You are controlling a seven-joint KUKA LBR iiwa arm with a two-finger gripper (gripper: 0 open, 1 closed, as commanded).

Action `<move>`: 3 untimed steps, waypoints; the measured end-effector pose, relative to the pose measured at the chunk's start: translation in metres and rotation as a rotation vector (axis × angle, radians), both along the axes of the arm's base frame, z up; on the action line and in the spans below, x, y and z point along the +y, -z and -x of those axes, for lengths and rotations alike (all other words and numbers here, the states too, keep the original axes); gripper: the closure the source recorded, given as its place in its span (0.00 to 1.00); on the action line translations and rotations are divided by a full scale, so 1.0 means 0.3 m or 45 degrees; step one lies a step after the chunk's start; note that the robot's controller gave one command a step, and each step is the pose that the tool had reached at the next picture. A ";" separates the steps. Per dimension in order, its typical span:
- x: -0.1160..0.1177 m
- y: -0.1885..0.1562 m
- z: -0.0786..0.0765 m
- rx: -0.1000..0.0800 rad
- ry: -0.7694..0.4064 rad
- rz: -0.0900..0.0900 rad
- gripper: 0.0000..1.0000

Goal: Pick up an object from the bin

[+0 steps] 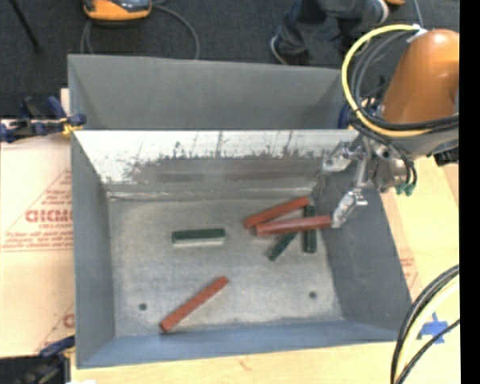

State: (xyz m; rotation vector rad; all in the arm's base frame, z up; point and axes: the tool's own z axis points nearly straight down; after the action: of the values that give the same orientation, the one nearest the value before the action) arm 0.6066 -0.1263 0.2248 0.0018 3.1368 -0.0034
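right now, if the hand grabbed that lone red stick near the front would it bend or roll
The lone red stick looks straight and flat-sided, so probably stiff and unlikely to roll. Slim, so likely light. Lying flat on the bin floor, it may slide when pushed.

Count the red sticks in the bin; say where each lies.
3. The upper red stick and lower red stick lie together at right, by the tool; the lone red stick lies front left. None seems hidden.

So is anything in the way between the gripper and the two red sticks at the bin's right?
Nothing visible. The gripper hangs at the right end of the red sticks, with no object between. Two dark green sticks lie against the red ones on the near side.
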 end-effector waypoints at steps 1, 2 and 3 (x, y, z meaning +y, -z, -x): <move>0.000 0.000 0.000 0.000 -0.001 0.000 0.00; 0.020 0.181 -0.042 -0.009 -0.019 0.002 0.00; 0.036 0.369 -0.068 -0.002 0.052 -0.003 0.00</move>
State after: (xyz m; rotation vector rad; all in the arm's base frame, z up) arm 0.6271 -0.1155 0.1140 0.0662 3.1349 -0.0003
